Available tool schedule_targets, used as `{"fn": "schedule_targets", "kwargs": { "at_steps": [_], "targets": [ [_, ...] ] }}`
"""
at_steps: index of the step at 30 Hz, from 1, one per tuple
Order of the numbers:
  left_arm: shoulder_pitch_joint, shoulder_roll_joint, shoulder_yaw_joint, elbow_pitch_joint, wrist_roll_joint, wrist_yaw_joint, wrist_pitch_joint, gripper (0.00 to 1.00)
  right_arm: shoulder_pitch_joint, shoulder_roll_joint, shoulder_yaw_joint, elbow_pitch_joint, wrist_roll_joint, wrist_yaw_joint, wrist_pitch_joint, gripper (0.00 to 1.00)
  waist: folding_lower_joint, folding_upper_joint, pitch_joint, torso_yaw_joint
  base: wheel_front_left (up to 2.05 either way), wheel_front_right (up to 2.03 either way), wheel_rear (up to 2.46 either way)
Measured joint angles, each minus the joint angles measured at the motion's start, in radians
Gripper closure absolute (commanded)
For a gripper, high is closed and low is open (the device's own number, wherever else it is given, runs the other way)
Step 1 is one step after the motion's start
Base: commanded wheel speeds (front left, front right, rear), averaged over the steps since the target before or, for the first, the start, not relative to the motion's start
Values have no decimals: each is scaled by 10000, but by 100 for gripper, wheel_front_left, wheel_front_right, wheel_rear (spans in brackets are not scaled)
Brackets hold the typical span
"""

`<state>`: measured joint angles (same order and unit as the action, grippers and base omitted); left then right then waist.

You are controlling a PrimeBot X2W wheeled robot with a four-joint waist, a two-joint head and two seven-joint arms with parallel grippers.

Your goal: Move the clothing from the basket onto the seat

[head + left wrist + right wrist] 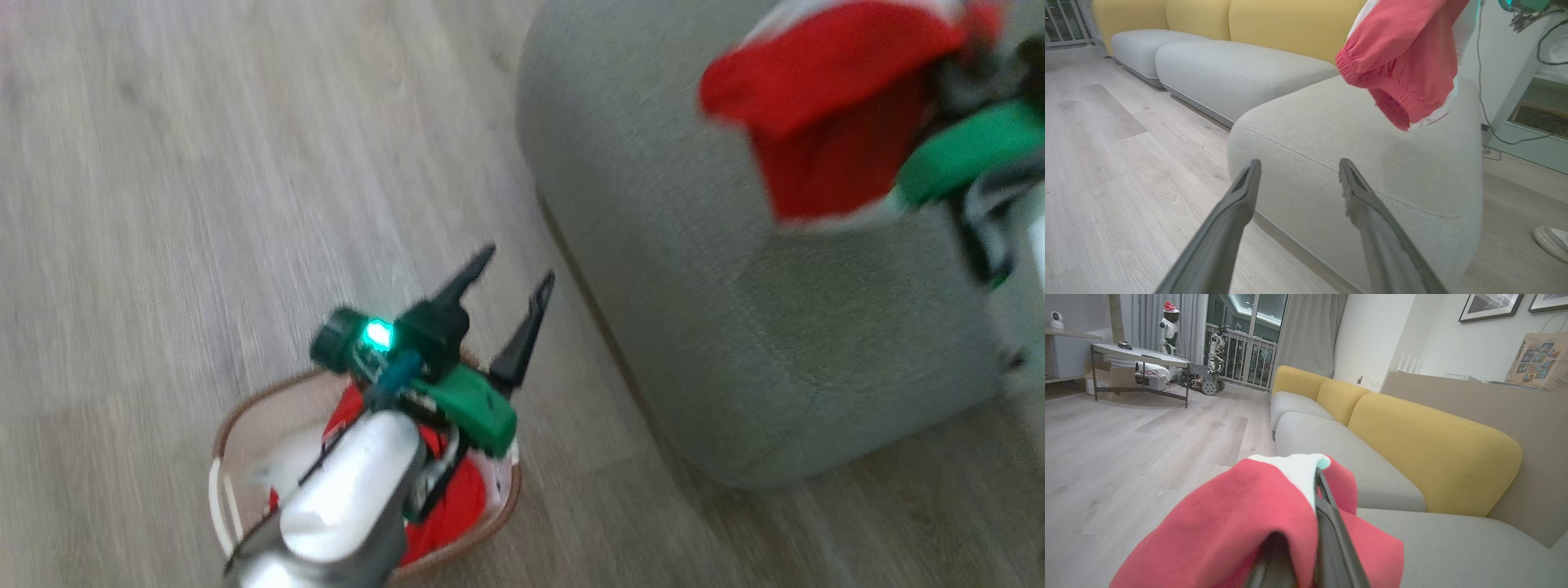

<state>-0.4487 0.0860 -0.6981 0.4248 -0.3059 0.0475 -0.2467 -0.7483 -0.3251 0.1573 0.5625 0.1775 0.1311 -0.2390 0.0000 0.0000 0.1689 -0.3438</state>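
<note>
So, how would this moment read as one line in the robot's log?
right jaws: shut on red garment, held above seat | left jaws: open, empty, over floor between basket and seat | basket: more red clothing inside

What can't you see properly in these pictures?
Head view: the left forearm covers much of the basket, so the clothes left inside can't be counted; motion blur smears everything.
Right wrist view: the red garment drapes over the right end effector, hiding one finger.
Left wrist view: the top edge cuts off the red garment, so what kind it is is unclear.
</note>
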Motion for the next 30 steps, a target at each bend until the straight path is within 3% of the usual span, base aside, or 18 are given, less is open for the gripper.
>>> {"fn": "schedule_targets", "kwargs": {
  "at_steps": [7, 14, 22, 29, 30],
  "targets": [
    [-1047, 593, 10, -1058, 562, 127, 527, 0, -2642, -1195, -1104, 1457, -196, 0, -6, 100, 1, 0, 1561, 716, 0, 0, 0],
    [-1564, 989, 17, -2008, 872, 244, 1028, 0, -4630, -1756, -2706, 2688, -1076, 0, -109, 100, 3, 0, 3146, 1422, 0, 0, 0],
    [-1929, 989, -125, -2481, 1099, 249, 1361, 0, -4996, -1676, -4738, 3900, -2431, 0, -134, 100, 3, -1, 4499, 2239, 0, 0, 0],
    [-2289, 976, -293, -2518, 1254, 326, 1407, 0, -4662, -750, -5979, 4203, -3574, 0, -134, 100, 3, 0, 5298, 2561, 0, 0, 0],
    [-2287, 978, -299, -2481, 1254, 328, 1407, 0, -4581, -602, -6071, 4217, -3689, 0, -134, 84, 3, 0, 5340, 2561, 0, 0, 0]
  ]
}}
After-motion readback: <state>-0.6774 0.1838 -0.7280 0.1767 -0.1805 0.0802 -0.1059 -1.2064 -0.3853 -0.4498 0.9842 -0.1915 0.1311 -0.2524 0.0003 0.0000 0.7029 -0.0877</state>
